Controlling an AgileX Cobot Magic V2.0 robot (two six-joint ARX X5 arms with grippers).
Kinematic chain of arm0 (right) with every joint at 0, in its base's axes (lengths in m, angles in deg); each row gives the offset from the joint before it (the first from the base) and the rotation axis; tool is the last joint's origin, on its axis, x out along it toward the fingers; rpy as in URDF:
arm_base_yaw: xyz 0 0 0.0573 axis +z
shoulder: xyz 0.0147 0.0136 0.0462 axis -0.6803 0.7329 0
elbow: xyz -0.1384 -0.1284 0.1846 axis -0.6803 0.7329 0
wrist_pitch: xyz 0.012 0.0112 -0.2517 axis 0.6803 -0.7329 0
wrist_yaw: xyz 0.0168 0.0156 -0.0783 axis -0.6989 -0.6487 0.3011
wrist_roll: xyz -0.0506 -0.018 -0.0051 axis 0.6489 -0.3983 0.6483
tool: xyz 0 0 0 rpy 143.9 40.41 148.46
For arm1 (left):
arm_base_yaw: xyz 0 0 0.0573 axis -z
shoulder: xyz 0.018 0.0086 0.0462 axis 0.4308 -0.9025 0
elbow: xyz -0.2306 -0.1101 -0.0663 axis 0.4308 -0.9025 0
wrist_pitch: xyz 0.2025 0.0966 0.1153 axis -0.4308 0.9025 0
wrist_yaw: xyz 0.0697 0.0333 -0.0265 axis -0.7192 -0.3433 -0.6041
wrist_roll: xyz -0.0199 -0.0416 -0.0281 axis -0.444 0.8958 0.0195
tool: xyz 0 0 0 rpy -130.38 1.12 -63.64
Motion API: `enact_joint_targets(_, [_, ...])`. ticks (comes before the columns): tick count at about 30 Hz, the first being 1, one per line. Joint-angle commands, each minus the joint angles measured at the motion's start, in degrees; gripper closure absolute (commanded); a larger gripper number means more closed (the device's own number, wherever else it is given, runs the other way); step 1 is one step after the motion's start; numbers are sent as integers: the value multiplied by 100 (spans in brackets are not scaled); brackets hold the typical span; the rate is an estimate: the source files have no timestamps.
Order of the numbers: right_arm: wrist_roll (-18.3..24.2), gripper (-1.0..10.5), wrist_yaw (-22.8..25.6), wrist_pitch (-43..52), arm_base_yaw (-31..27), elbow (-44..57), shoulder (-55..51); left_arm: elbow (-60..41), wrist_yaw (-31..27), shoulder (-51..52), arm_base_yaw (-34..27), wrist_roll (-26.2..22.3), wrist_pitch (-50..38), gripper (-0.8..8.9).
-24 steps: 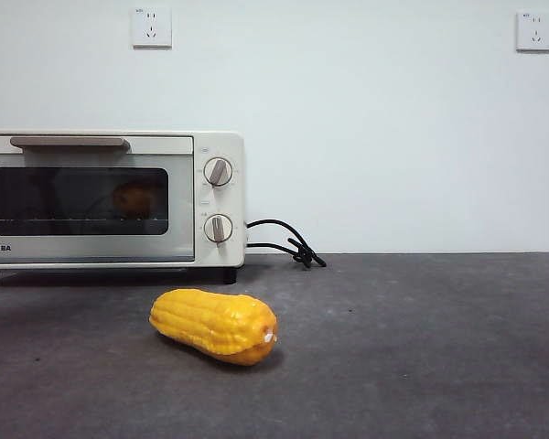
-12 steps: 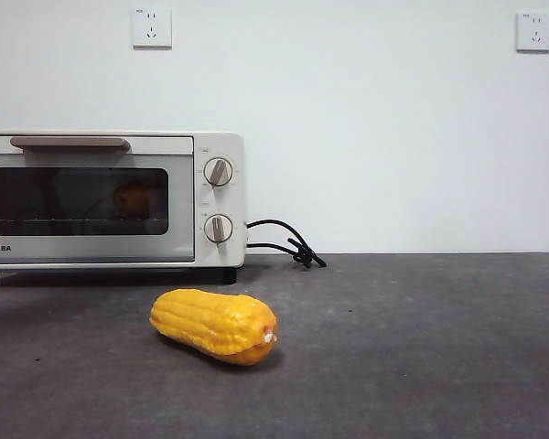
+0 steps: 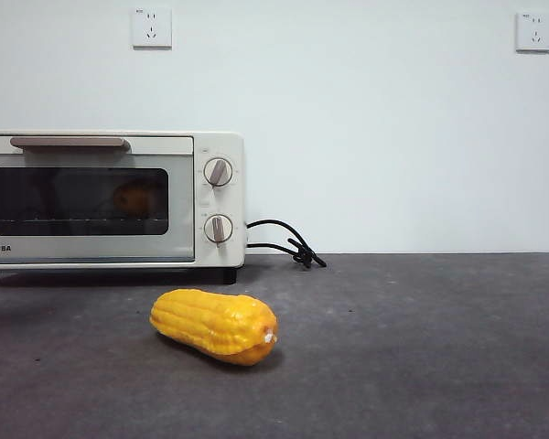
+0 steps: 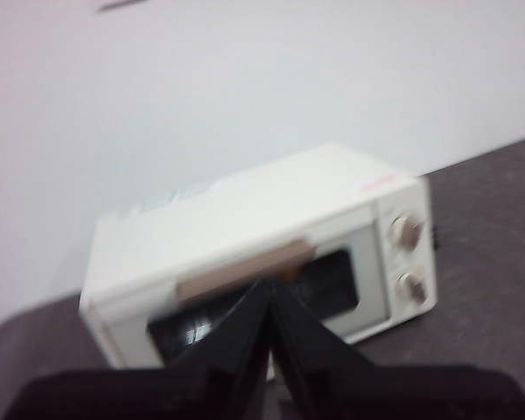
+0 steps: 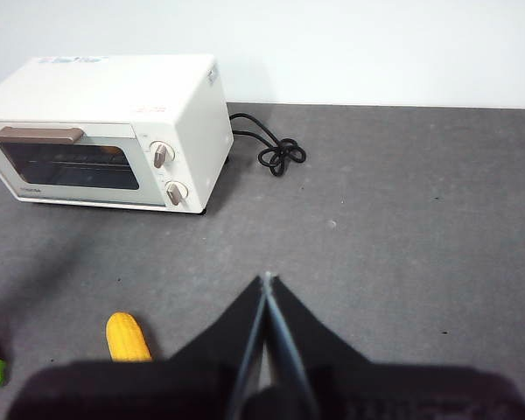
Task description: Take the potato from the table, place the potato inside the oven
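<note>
Sitting inside closed oven: potato

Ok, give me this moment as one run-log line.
potato: inside oven, behind shut door | corn: on table | left gripper: jaws shut, facing oven | right gripper: jaws shut, above table

Setting: a bare test bench rather than a home kitchen. A plain white wall carries two sockets. The dark grey table holds only a toaster oven, ahead of both grippers, a corn cob and an eggplant.
</note>
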Motion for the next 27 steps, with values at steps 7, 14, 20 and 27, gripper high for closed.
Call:
enact_joint_targets(7, [-63,945,7,-118,9,39,-4,-2634,-1126,1429,-225,459,-479,818])
enact_joint_targets(14, [-63,945,7,-118,9,39,-4,-3397,-1106,2173,-245,592,-695,818])
enact_joint_targets(20, [-63,945,7,-118,9,39,-4,-3593,-1115,2492,-245,717,-619,818])
enact_joint_targets(27, [-63,945,7,-118,9,39,-4,-3615,-1150,2839,-282,717,48,818])
